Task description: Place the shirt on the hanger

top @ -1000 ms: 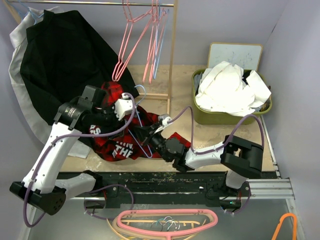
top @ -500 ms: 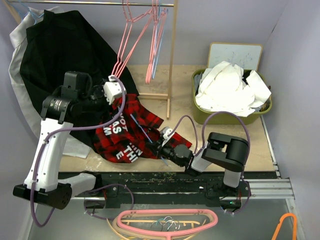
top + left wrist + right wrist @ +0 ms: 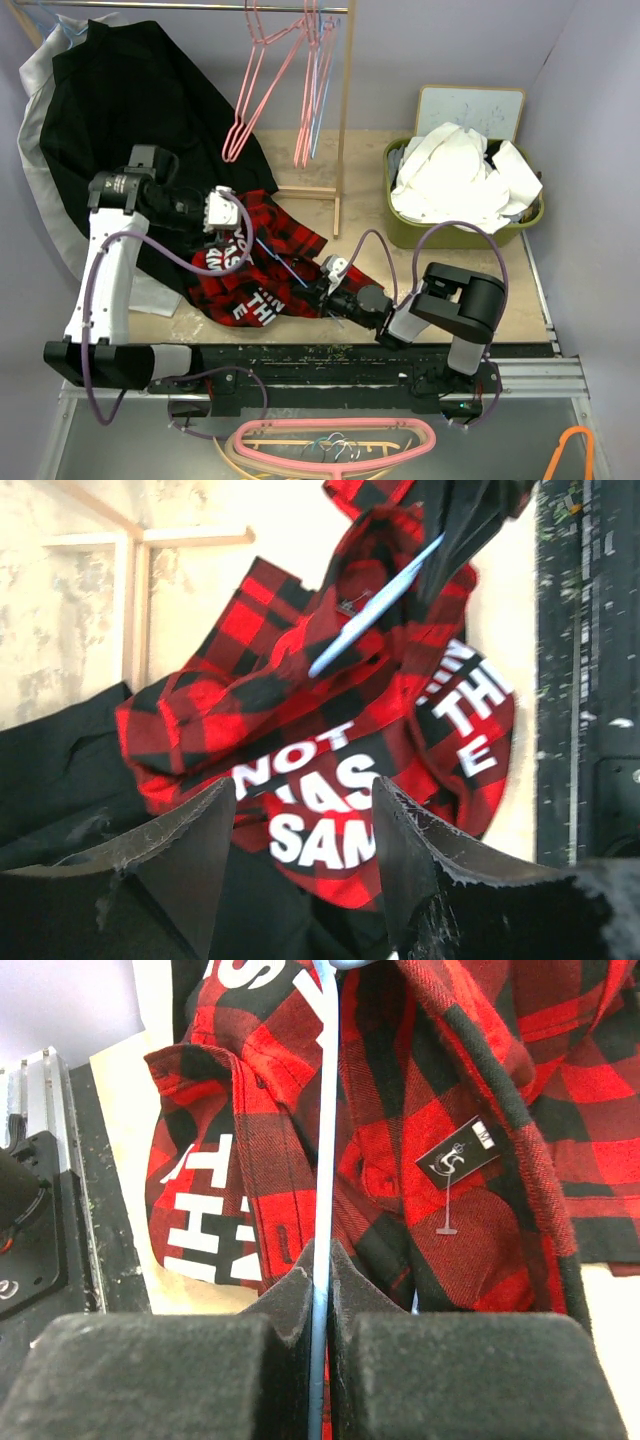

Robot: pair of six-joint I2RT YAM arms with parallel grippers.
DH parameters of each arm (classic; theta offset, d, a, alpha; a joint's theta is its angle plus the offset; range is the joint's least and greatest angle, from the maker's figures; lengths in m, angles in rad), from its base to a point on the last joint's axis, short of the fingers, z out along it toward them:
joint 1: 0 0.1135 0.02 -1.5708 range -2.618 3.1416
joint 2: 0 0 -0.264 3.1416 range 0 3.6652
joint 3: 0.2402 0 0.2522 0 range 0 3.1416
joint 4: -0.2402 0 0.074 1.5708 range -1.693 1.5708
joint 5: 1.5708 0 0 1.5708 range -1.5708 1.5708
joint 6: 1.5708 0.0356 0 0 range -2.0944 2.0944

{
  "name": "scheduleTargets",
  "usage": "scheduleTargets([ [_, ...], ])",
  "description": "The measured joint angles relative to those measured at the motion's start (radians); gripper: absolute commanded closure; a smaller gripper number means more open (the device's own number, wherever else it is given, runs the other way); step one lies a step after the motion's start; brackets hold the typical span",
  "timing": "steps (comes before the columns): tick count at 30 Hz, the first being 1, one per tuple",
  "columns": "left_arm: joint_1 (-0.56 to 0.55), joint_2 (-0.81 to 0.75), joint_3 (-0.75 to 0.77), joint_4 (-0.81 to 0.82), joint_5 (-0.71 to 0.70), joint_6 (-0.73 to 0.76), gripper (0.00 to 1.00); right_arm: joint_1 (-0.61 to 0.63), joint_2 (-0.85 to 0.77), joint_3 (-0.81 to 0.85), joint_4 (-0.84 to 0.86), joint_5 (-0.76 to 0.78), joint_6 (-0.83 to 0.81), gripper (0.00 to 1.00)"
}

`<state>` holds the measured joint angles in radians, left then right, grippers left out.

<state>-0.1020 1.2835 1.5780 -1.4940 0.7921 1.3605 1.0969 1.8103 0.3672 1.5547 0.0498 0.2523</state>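
Note:
The red-and-black plaid shirt [image 3: 262,272] lies crumpled on the table with its white letters showing; it also fills the left wrist view [image 3: 330,730] and the right wrist view [image 3: 420,1130]. The thin light-blue hanger [image 3: 283,268] lies across the shirt, partly under its folds, and shows as a rod in the left wrist view [image 3: 375,605]. My right gripper [image 3: 326,292] is shut on the hanger's rod [image 3: 322,1160] at the shirt's right edge; its fingertips [image 3: 322,1265] pinch the wire. My left gripper [image 3: 216,210] is open and empty over the shirt's left part [image 3: 300,870].
A big black shirt [image 3: 130,110] hangs at the left behind my left arm. Pink hangers [image 3: 262,80] hang on the rail by a wooden post [image 3: 345,120]. A green bin [image 3: 400,225] of white cloths stands at the right. More hangers [image 3: 330,440] lie at the near edge.
My left gripper has risen a little, still open; the shirt lies on the table. My right gripper, still on the hanger, has come down low.

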Motion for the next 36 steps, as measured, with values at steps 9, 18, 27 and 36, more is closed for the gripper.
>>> scheduleTargets([
  [9,0.106,0.19,-0.006,-0.029,0.111,0.293,0.32,-0.029,-0.09,-0.05,0.007,-0.047,-0.003,1.0],
  [18,0.003,0.29,-0.01,-0.042,0.146,0.37,0.37,-0.031,-0.092,-0.05,0.008,-0.069,-0.002,1.0],
  [27,-0.016,0.412,0.017,-0.038,0.204,0.372,0.38,-0.032,-0.118,-0.05,0.007,-0.068,0.0,1.0],
  [36,-0.071,0.438,0.015,-0.04,0.243,0.396,0.4,-0.038,-0.13,-0.05,0.007,-0.068,0.003,1.0],
])
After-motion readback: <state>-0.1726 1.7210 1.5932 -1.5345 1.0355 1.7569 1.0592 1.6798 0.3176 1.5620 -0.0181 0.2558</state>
